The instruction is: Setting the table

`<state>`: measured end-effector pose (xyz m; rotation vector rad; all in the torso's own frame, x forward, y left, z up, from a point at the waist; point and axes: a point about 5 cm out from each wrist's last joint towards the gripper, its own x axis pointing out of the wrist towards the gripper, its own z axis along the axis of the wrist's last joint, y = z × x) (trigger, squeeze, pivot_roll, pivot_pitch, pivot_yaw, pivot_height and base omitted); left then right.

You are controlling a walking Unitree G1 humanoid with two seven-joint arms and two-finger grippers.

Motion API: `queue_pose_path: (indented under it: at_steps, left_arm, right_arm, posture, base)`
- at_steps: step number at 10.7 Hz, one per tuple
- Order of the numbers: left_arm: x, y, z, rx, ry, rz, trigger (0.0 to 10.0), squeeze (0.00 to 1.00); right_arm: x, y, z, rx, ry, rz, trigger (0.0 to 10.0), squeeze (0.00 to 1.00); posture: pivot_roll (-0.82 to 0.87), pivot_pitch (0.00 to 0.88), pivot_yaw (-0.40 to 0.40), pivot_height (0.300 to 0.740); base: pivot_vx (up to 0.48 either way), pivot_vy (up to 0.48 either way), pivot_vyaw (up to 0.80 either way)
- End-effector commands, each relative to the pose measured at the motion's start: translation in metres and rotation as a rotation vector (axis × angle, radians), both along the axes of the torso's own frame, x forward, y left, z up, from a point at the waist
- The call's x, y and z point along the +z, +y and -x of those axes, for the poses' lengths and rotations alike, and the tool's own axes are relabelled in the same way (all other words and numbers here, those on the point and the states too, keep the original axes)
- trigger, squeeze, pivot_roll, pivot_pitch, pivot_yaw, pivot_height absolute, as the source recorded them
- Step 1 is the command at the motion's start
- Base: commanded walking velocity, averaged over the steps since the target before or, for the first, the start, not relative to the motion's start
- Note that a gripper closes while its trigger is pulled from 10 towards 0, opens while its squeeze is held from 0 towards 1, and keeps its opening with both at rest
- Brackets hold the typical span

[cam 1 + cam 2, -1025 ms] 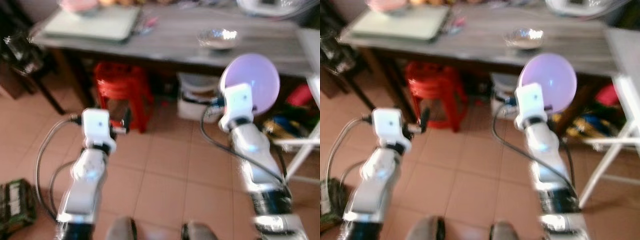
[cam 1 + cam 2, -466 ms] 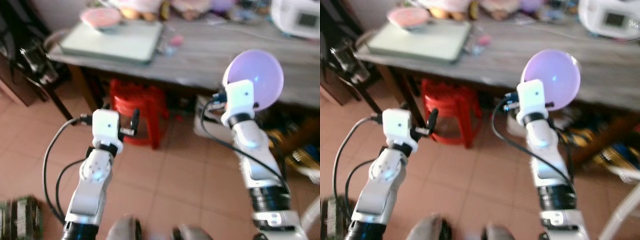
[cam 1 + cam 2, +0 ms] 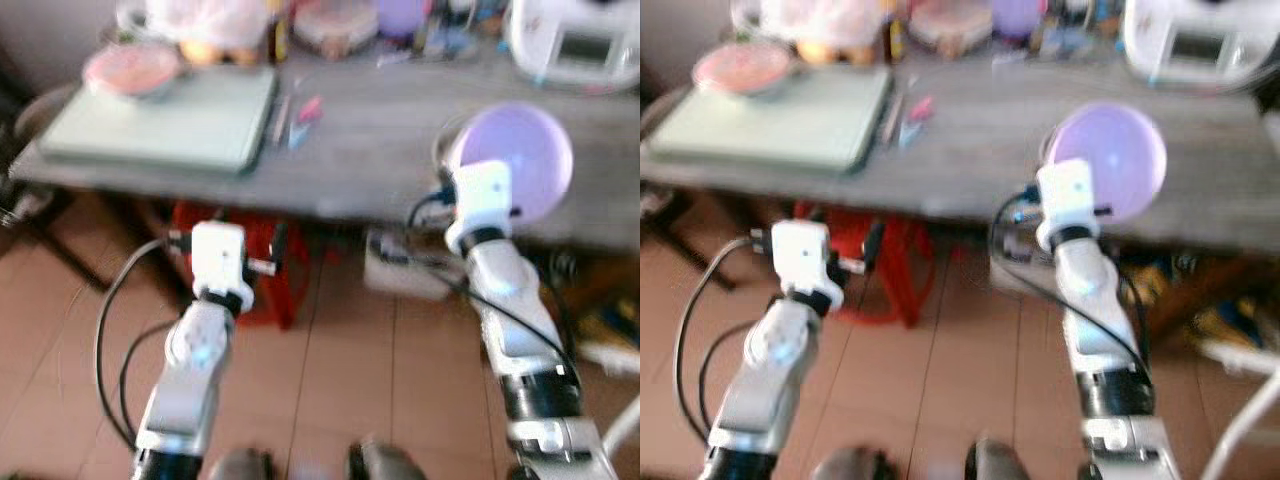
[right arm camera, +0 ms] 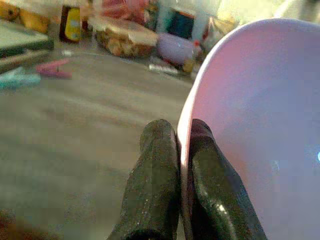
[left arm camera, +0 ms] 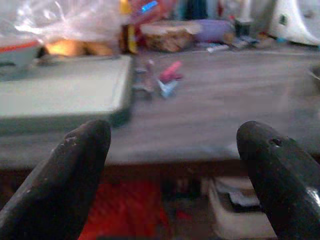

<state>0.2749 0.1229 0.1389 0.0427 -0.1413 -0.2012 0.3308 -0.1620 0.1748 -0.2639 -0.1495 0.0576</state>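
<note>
A lilac plate [image 3: 520, 165] stands upright over the near edge of the grey wooden table [image 3: 380, 150]. My right gripper [image 4: 181, 131] is shut on its rim [image 4: 195, 95], one black finger on each face. My left gripper [image 5: 175, 145] is open with nothing between its fingers [image 5: 80, 150]. It hangs level with the table's front edge, in front of the red stool [image 3: 250, 270]. A pale green board [image 3: 160, 125] lies on the table's left part, with a pink bowl [image 3: 130, 70] at its far corner.
Pink and blue clips [image 5: 167, 80] lie beside the board. Bags, jars and containers [image 3: 330, 20] crowd the table's back edge, and a white appliance [image 3: 575, 40] stands at the back right. A white box [image 3: 410, 270] sits under the table on the tiled floor.
The whole view has shifted: I have come closer to the table, which now sits lower and larger in the picture. Both arms keep their pose, the plate still held.
</note>
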Motion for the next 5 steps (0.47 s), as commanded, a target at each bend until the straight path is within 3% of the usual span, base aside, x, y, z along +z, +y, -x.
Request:
queue_pose_path:
  at_steps: [1,2,4,5]
  left_arm:
    - [-0.0010,0.0075,0.0014,0.023,0.002,-0.011,10.0,0.00]
    - [-0.0009,0.0082,0.0016,0.027,0.006,0.011,10.0,0.00]
    - [0.0000,0.0102,0.0007,0.034,0.004,0.015,10.0,0.00]
    - [0.0004,0.0100,0.0011,0.035,0.003,0.018,10.0,0.00]
  right_arm:
    - [0.0064,0.0114,-0.0002,0.038,-0.030,-0.002,10.0,0.00]
    - [0.0067,0.0115,-0.0010,0.040,-0.031,-0.002,10.0,0.00]
    - [0.0098,0.0141,-0.0040,0.059,-0.040,-0.001,10.0,0.00]
    - [0.0145,0.0153,-0.0047,0.067,-0.079,0.067,10.0,0.00]
  posture:
    - [0.00,0.137,0.016,0.740]
    - [0.00,0.134,0.015,0.740]
    - [0.00,0.139,0.012,0.740]
    - [0.01,0.137,0.011,0.740]
  base:
    - [0.446,0.000,0.00]
    - [0.431,0.000,0.00]
    - [0.000,0.000,0.00]
    - [0.000,0.000,0.00]
